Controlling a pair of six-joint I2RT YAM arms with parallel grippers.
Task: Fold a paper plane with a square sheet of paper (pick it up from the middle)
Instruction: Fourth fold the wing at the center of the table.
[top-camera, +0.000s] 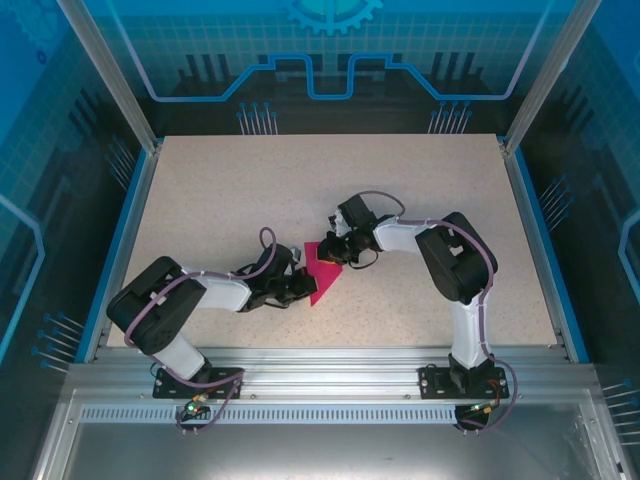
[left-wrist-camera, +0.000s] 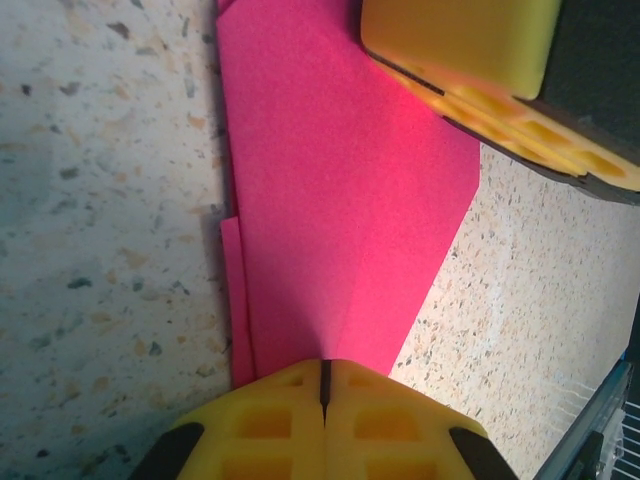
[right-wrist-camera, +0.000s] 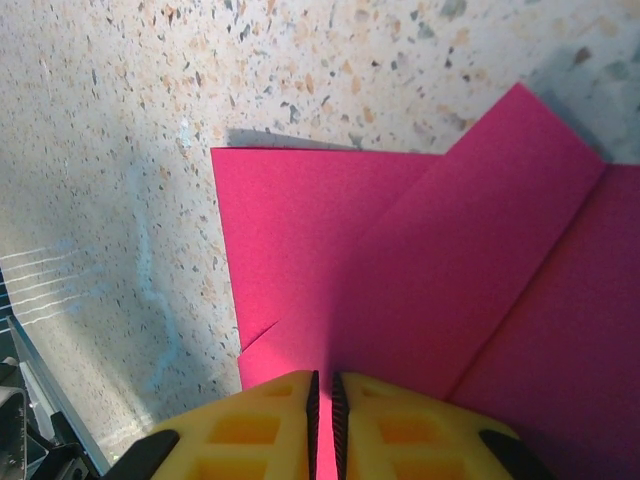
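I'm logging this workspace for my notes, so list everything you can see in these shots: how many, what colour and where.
paper: one, magenta-pink, partly folded, mid-table between the two arms.
table: one, speckled beige, under everything.
edge strips: two, blue, along the table's left and right sides.
rail: one, silver metal, near edge, carrying the arm bases.
enclosure panels: clear with blue patterns, behind and beside the table.
left arm: one, white and black, reaching in from the left.
right arm: one, white and black, reaching in from the right.
left fingers: two, yellow, closed on the paper's edge.
right fingers: two, yellow, part open just over the paper.
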